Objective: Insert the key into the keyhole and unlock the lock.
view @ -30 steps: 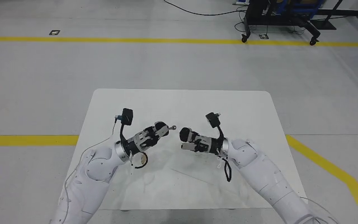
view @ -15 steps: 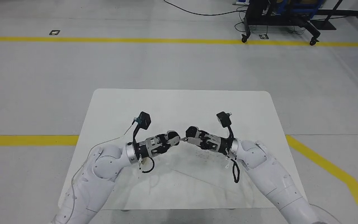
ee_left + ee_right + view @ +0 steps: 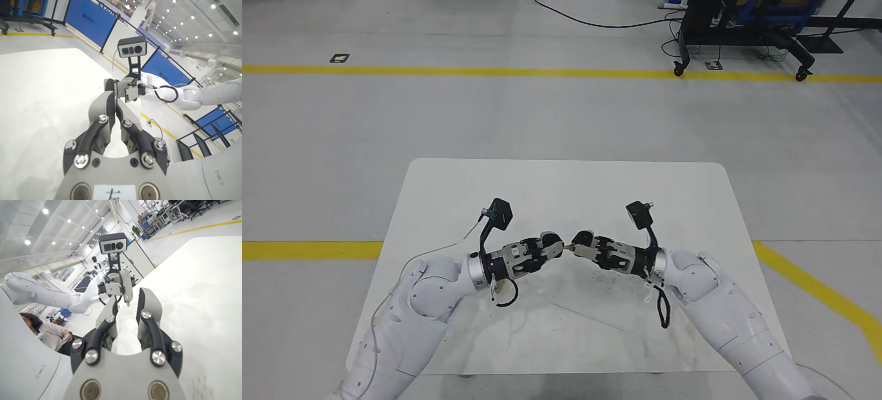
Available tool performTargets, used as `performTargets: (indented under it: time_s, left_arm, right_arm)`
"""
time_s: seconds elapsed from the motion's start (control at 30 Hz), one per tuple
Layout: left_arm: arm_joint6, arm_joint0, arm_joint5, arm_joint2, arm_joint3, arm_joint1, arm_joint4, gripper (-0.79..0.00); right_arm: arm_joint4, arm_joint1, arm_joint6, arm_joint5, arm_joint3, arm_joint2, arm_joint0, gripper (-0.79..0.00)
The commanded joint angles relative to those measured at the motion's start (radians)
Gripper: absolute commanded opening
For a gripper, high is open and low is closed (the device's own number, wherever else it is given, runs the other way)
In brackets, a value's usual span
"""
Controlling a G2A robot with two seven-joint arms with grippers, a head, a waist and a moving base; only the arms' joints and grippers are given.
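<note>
Both arms meet tip to tip above the middle of the white table (image 3: 642, 190). My left gripper (image 3: 553, 244) (image 3: 114, 95) is shut, its black pads pressed together on the small silver key (image 3: 127, 300), whose end pokes out past the fingertips. My right gripper (image 3: 580, 243) (image 3: 127, 294) faces it with its fingers apart, one on either side of the key's end. In the left wrist view the right gripper (image 3: 119, 90) sits just beyond my shut fingertips. The left gripper (image 3: 121, 286) shows close up in the right wrist view.
Bare tabletop lies all around the two grippers, with its far edge (image 3: 572, 162) well beyond them. A black wheeled cart (image 3: 742, 35) stands on the floor at the far right, off the table.
Over the last second the left arm swung inward and the grippers closed the gap between them. In the last half second the right gripper edged slightly closer to the left one.
</note>
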Motion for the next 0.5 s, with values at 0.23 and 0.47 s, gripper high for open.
performTargets:
  time_s: [0.23,0.47]
  left_arm:
    - [0.014,-0.006,-0.006,0.009,0.005,0.002,0.007,-0.785]
    - [0.039,-0.007,-0.003,0.008,0.005,0.003,0.009,-0.409]
  right_arm:
    - [-0.003,0.0,-0.005,0.014,-0.001,-0.015,0.004,-0.785]
    - [-0.002,0.003,-0.006,0.012,-0.001,-0.015,0.004,-0.785]
